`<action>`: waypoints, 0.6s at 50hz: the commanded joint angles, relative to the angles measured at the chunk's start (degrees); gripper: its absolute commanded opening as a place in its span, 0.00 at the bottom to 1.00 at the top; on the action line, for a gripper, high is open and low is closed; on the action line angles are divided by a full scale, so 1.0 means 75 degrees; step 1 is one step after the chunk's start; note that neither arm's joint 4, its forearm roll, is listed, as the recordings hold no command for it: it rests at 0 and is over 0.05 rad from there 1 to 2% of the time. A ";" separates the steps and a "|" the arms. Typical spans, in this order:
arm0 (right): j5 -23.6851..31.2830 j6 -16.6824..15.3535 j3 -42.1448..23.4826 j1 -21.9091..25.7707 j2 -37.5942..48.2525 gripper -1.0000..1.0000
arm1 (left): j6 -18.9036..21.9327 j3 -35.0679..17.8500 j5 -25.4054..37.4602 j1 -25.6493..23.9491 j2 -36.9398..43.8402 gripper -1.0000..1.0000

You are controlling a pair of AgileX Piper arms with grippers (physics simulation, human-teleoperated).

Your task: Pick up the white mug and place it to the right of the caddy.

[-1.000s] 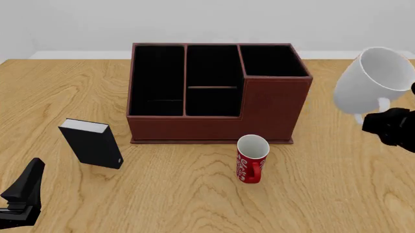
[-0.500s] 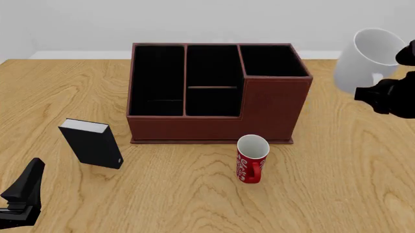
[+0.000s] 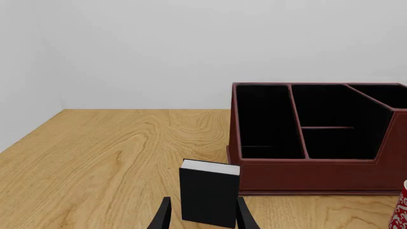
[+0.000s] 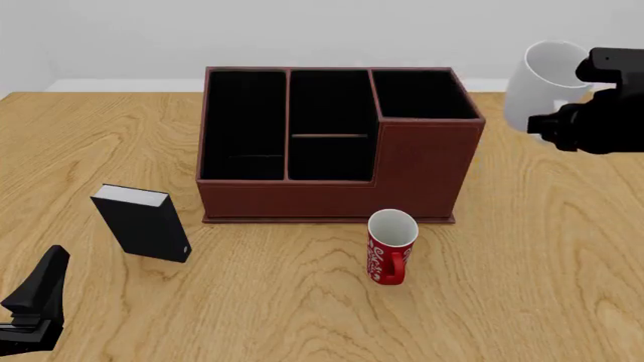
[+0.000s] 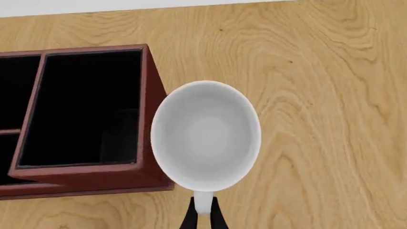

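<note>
The white mug point(image 4: 538, 83) hangs in the air, tilted, just right of the caddy's point(image 4: 332, 143) far right corner. My right gripper point(image 4: 565, 115) is shut on its loop handle. In the right wrist view I look down into the mug point(image 5: 205, 135); its handle point(image 5: 202, 202) sits between my shut fingers, and the caddy's right compartment point(image 5: 83, 109) lies beside it. My left gripper point(image 4: 35, 302) rests low at the near left, open and empty; in the left wrist view its fingers point(image 3: 164, 217) frame the small black box.
A red mug point(image 4: 391, 247) with white lettering stands in front of the caddy's right part. A small black box with a white top point(image 4: 143, 222) stands left of the caddy, also in the left wrist view point(image 3: 210, 193). Wooden table point(image 4: 544, 249).
My right gripper has carried the white mug farther back and a little left, toward the caddy's right side. The left arm has not moved.
</note>
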 commanded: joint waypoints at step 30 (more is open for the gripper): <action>-0.0406 -0.0018 -0.0692 -0.0211 0.1952 0.00 | 0.0000 0.0000 0.0000 0.0000 0.0000 1.00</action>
